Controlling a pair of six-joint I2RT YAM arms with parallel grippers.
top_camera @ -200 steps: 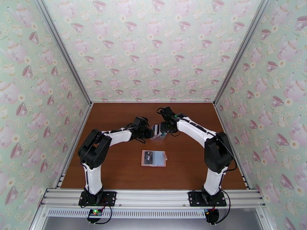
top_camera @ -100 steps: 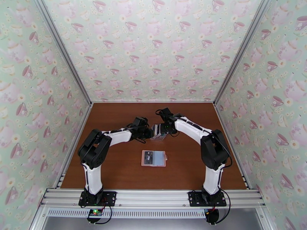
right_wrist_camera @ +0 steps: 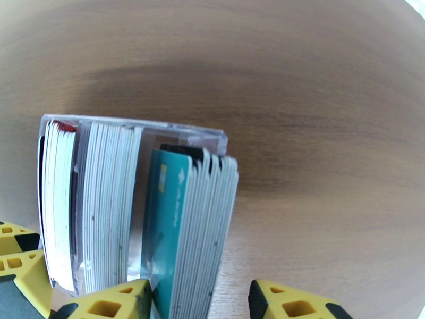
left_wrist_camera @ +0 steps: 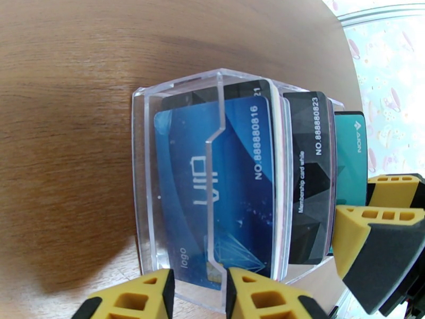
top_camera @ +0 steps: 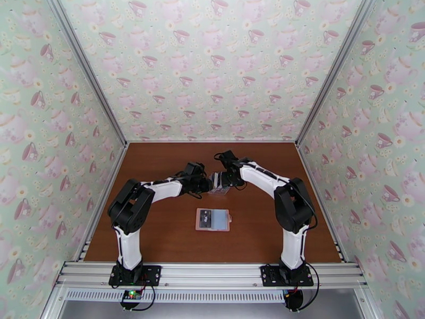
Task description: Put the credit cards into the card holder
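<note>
Brown wooden desk (top_camera: 159,240), walled on three sides. Clear slotted plastic rack (top_camera: 219,187) stands at mid-desk, slightly toward the far edge, with both arms meeting over it. Dusty-pink card holder (top_camera: 213,219) lies flat between the rack and the near edge, apart from both arms; its face shows one dark and one grey-blue patch, detail too small to read. Credit cards (left_wrist_camera: 308,171) stand on edge in the rack: blue in front, black behind, then a teal-faced card (right_wrist_camera: 164,229) leading a pack of white edges. Left gripper (left_wrist_camera: 201,285): fingers either side of the rack's notched front wall; cannot tell if pinching. Right gripper (right_wrist_camera: 199,299): fingers apart, straddling the teal-fronted pack, one finger at the teal face, the other clear.
</note>
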